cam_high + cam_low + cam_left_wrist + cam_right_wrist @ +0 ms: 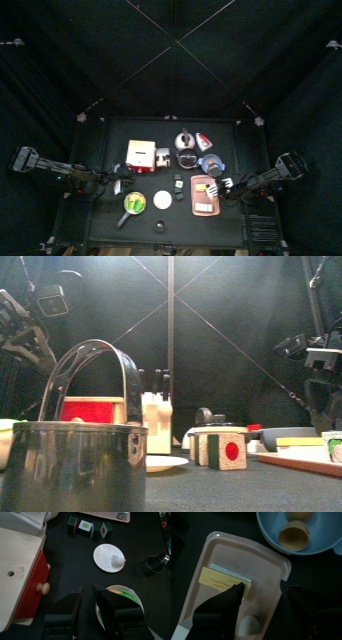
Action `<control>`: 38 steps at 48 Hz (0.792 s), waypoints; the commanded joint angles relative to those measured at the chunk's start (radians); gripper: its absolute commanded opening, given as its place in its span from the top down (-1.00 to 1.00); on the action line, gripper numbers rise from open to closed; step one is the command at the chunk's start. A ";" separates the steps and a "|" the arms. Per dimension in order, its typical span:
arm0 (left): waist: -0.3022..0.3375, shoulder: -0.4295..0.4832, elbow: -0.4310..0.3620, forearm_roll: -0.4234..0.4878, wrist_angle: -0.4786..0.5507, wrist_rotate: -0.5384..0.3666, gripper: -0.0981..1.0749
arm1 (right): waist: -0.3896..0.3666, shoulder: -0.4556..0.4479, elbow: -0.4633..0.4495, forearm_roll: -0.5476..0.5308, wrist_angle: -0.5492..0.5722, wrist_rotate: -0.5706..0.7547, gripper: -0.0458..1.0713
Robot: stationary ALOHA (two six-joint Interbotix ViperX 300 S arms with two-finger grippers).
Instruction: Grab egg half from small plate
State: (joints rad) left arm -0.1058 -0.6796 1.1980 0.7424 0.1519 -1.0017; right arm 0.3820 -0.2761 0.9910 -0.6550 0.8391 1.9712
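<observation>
We begin with the worktop, a small black surface crowded with items, and note that the task has not yet reached its grasp stage. The left arm comes in from the left side and the right arm from the right; neither tool touches the target. The pink tray lies directly under the right tool, whose jaws stand spread wide and empty above it, beside a blue bowl. The left tool hangs over the green dish, and its jaws stand only slightly apart with nothing visibly between them. The small plate sits on the worktop just beyond the green dish, well clear of both tools. The egg half rests on the small plate near its rim, untouched. We judge that the approach, the closing on the egg half and the lift all remain to be done.
</observation>
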 commanded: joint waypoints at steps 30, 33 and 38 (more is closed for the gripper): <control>-0.018 0.055 -0.034 0.034 -0.235 0.069 -0.34 | 0.015 0.095 -0.215 -0.548 -0.311 0.000 -0.73; -0.025 0.071 -0.032 0.032 -0.241 0.078 -0.34 | 0.014 0.135 -0.242 -0.604 -0.354 -0.002 -0.73; -0.026 0.083 -0.034 0.032 -0.238 0.087 -0.34 | 0.012 0.222 -0.304 -0.698 -0.391 -0.008 -0.73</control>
State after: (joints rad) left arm -0.1289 -0.6029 1.1919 0.7731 -0.0813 -0.9158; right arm 0.3958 -0.0920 0.7455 -1.2870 0.4725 1.9681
